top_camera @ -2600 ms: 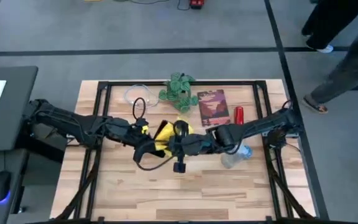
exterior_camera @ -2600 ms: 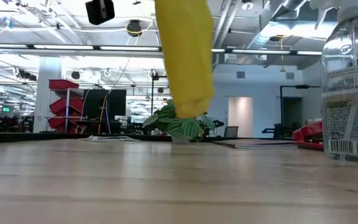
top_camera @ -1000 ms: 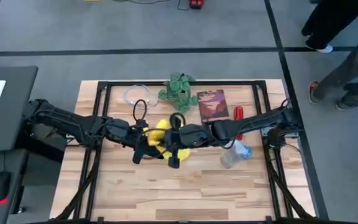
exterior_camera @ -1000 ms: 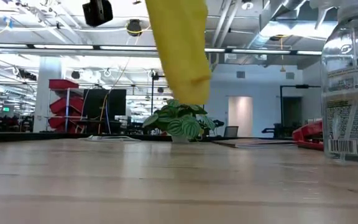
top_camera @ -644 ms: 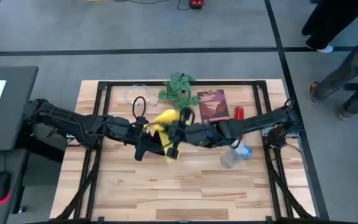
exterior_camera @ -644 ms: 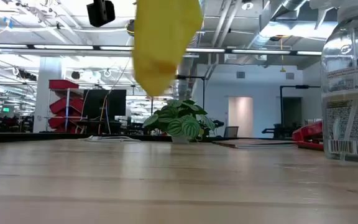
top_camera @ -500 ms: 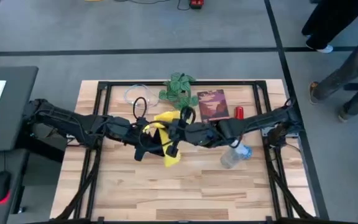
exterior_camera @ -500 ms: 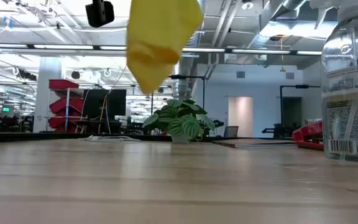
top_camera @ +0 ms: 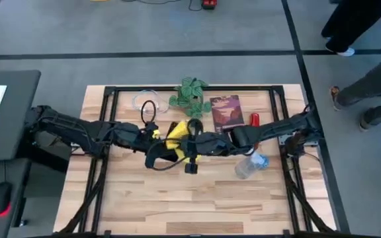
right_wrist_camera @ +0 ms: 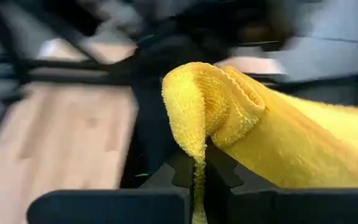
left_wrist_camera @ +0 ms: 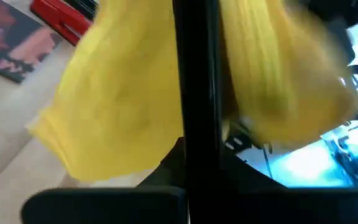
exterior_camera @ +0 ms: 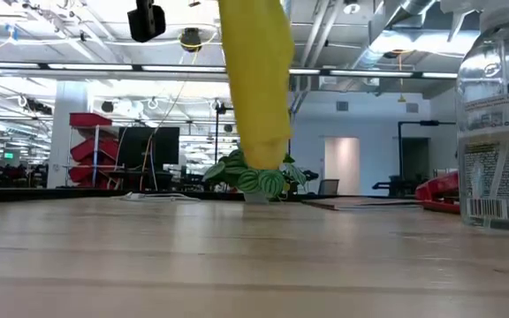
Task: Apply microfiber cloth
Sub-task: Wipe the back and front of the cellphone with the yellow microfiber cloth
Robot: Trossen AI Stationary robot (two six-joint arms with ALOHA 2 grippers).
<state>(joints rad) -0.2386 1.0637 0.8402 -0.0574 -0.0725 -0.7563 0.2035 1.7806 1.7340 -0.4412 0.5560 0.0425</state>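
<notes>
Microfiber cloth (top_camera: 175, 137): bright yellow, bunched, held up in the air over the middle of the wooden table (top_camera: 144, 198) — not lying flat on it. In the low view it hangs as a long narrow drape from above, its lower end above the tabletop, in front of the plant.
Right gripper (top_camera: 180, 147): reaches in from the right to table centre. Wrist view shows a thick fold of cloth rising out from betw. its two dark fingers (right_wrist_camera: 185, 171), which are closed in on it — pinching the fabric, w/ the rest spilling off to one side.
Left gripper (top_camera: 152, 142): comes in from the left, meets the cloth at its left edge, just beside the right gripper. Its wrist view is filled w/ yellow fabric on both sides of a thin dark object held betw. its two fingers.
Cloth vs. fingers: caught betw. the right fingers; draped against and around the dark object in the left gripper.
Plant (top_camera: 190, 94): small, green-leaved, at the far edge of the table, well behind the cloth.
Dark red booklet (top_camera: 226, 112): flat on the table, just right of the plant.
Red item (top_camera: 254, 121): small, beside the booklet's right edge.
Spray bottle (top_camera: 249, 165): clear plastic, standing near the right arm — looms large at the right in the low view.
Person: legs only, on the floor beyond the table's far right corner.
</notes>
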